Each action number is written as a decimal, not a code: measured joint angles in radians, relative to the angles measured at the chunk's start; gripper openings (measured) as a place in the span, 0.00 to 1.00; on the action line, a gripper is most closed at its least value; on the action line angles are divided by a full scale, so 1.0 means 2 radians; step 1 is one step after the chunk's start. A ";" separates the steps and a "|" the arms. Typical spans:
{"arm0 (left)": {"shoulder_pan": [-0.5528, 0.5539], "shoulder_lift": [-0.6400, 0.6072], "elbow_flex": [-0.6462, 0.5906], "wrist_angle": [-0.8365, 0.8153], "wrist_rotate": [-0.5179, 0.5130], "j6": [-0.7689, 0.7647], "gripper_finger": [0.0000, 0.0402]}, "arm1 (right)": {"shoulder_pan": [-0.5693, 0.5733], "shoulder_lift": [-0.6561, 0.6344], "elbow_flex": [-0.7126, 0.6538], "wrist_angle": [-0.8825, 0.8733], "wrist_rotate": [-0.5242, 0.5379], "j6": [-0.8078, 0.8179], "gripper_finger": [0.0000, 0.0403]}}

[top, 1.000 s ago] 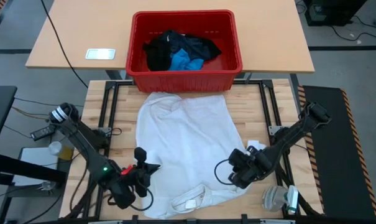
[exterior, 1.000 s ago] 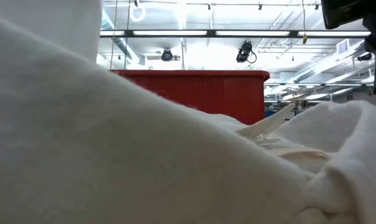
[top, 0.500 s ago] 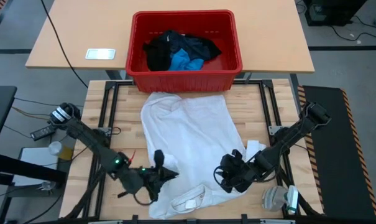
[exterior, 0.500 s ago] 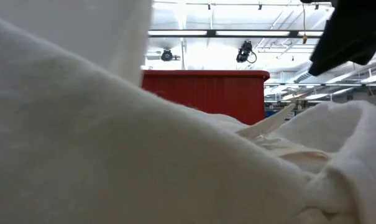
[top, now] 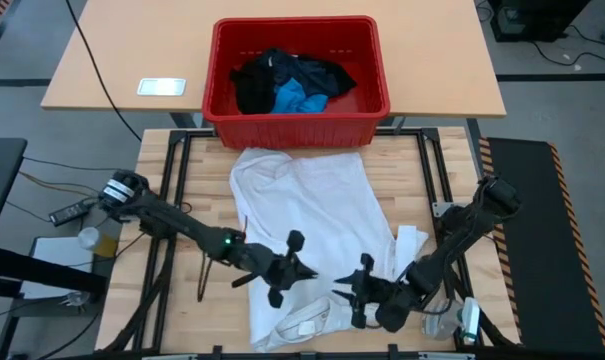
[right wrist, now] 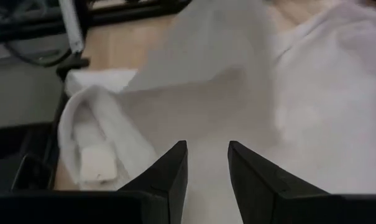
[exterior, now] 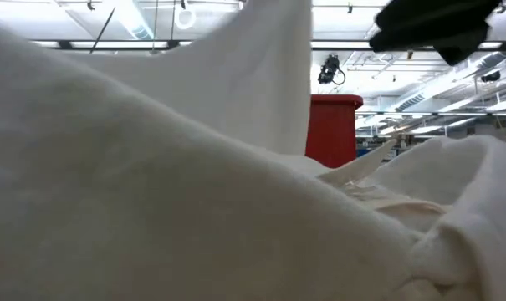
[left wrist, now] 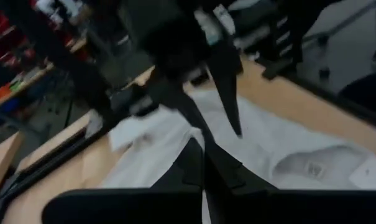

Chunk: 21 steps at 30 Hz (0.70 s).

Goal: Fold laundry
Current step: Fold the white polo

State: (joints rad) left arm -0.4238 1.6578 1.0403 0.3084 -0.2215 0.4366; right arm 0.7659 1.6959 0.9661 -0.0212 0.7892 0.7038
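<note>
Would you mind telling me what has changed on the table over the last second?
The left gripper, shut on the shirt, swept from the table's left edge toward the middle, folding the shirt's left side inward. The right gripper also slid toward the middle along the near edge; whether it holds cloth is unclear. The crate and its dark and blue garments stayed put.

Left end effector (top: 294, 268) closed; right end effector (top: 354, 292) seemingly parted.

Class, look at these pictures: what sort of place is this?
Probably a robotics lab or workshop hall: ceiling strip lights and exposed pipes overhead, a wooden workbench with two robot arms, and loose cables on the floor.
</note>
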 joint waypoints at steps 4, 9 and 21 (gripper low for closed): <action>0.001 0.032 0.001 0.051 0.015 0.005 0.01 | 0.000 0.021 0.000 0.021 -0.003 -0.002 0.31; 0.004 0.063 0.001 0.136 0.017 0.043 0.02 | 0.006 0.030 0.001 0.051 -0.014 0.009 0.31; 0.024 0.107 0.009 0.154 0.088 -0.006 0.03 | 0.023 0.022 0.000 -0.006 -0.023 0.054 0.31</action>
State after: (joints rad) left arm -0.3759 1.8724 1.0584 0.6164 -0.0452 0.4237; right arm 0.8116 1.7409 0.9668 -0.0332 0.7426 0.8109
